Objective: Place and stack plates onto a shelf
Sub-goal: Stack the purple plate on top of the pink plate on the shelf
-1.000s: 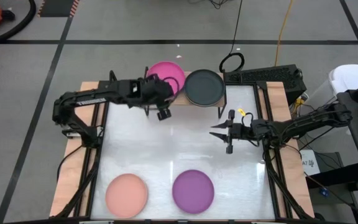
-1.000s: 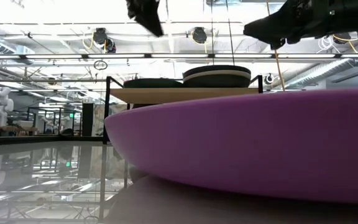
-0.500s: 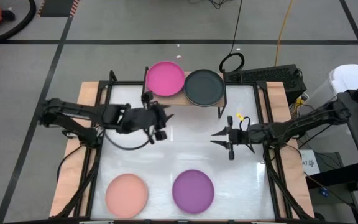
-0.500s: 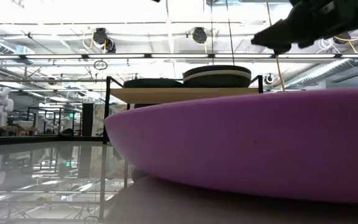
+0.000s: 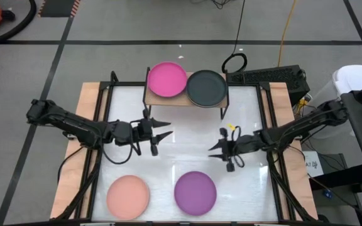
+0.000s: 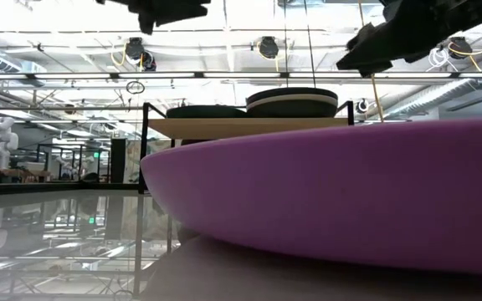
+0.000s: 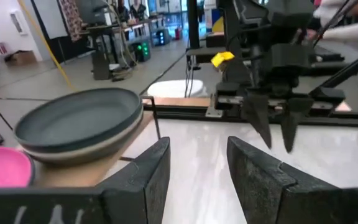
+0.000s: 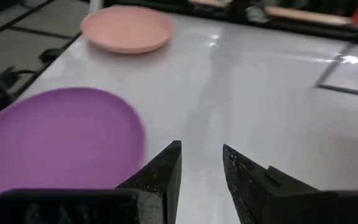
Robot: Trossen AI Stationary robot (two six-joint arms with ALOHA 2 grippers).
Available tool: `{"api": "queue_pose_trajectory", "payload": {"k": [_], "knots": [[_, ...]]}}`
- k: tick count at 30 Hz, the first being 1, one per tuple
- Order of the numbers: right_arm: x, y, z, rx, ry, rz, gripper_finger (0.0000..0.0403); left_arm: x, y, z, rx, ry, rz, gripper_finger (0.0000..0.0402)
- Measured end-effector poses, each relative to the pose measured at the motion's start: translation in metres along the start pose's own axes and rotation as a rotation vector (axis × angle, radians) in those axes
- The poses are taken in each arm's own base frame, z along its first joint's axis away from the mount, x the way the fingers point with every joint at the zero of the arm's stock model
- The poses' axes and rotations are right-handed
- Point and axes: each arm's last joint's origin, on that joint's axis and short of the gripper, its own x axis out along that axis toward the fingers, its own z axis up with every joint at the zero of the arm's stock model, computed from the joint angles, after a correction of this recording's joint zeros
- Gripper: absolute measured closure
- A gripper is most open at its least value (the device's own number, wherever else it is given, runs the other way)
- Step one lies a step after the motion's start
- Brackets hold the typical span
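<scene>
The shelf point(image 5: 184, 96) stands at the table's far edge. On it a magenta plate point(image 5: 166, 79) lies at the left and a charcoal plate point(image 5: 206, 88) at the right, topping a stack point(image 6: 291, 101). A salmon plate point(image 5: 128, 196) and a purple plate point(image 5: 195, 192) lie flat on the table near its front edge. My left gripper point(image 5: 167, 129) hangs open above the table's middle, pointing level toward the right. My right gripper point(image 5: 211, 151) faces it, open and tipped slightly down, above and beyond the purple plate point(image 8: 55, 143). Nothing sits between either pair of fingers.
The white tabletop point(image 5: 187, 135) has black rails along its sides. The two grippers point at each other across a gap in the middle. Cables and a keyboard point(image 5: 275, 76) lie beyond the far right corner.
My left gripper has come away from the magenta plate on the shelf, moving toward the table's near edge, and has turned from pointing down to level. My right gripper has shifted a little toward the near edge and tipped downward. The plates have stayed put.
</scene>
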Motion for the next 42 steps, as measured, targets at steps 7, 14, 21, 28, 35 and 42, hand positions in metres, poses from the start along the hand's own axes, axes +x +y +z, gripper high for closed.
{"api": "queue_pose_trajectory", "payload": {"k": [7, 14, 21, 28, 35, 42], "knots": [[0.040, 0.012, 0.011, 0.009, 0.093, 0.148, 0.0303, -0.004, -0.002, -0.020, -0.051, 0.015, -0.011, 0.0236], [0.060, 0.020, 0.002, 0.092, 0.238, 0.267, 0.0303, -0.006, -0.006, -0.018, -0.054, -0.004, -0.033, 0.0236], [0.064, 0.030, -0.019, 0.130, 0.406, 0.268, 0.0303, -0.008, -0.010, -0.018, -0.047, -0.002, -0.047, 0.0236], [0.076, 0.030, -0.016, 0.144, 0.315, 0.268, 0.0303, -0.008, -0.009, -0.019, -0.049, 0.004, -0.046, 0.0236], [0.078, 0.023, -0.014, 0.182, 0.299, 0.242, 0.0303, -0.007, -0.009, -0.020, -0.044, 0.010, -0.046, 0.0236], [0.078, 0.022, -0.014, 0.179, 0.293, 0.225, 0.0303, -0.005, -0.005, -0.021, -0.030, 0.019, -0.026, 0.0236]]}}
